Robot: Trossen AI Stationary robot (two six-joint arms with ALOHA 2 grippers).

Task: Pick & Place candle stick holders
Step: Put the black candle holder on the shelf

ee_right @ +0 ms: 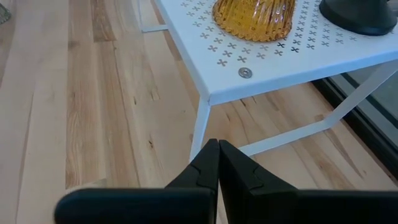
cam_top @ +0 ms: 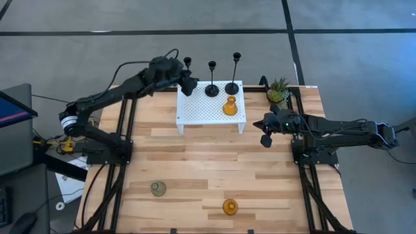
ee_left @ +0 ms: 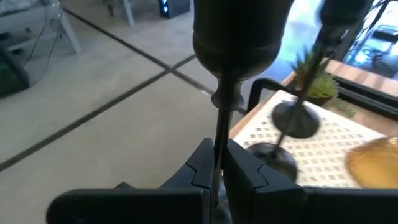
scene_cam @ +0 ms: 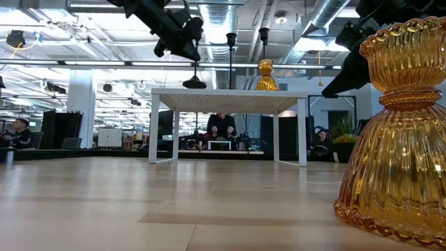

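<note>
My left gripper (cam_top: 188,82) is shut on a thin black candle stick holder (ee_left: 239,43) over the far left corner of the white perforated stand (cam_top: 195,110). Its round base (scene_cam: 194,84) hangs just above the stand's top. Two more black holders (cam_top: 212,88) (cam_top: 232,86) and an amber glass holder (cam_top: 229,106) stand upright on the stand. A grey-green glass holder (cam_top: 158,188) and another amber one (cam_top: 229,207) sit on the table near its front edge. My right gripper (cam_top: 266,139) waits shut, right of the stand, holding nothing. My left gripper pinches the black holder's thin stem (ee_left: 219,163) between its two fingers, below the cup. The fingers (scene_cam: 182,43) come from the table's left, slanting a little down, and lie across the stem. The holder stays upright, its base hanging below the fingers.
A small potted green plant (cam_top: 278,91) stands at the table's far right, next to the stand. Between the stand and the two glass holders near the front edge lies bare wooden table (cam_top: 195,156). In the low view, people sit in the room beyond the table.
</note>
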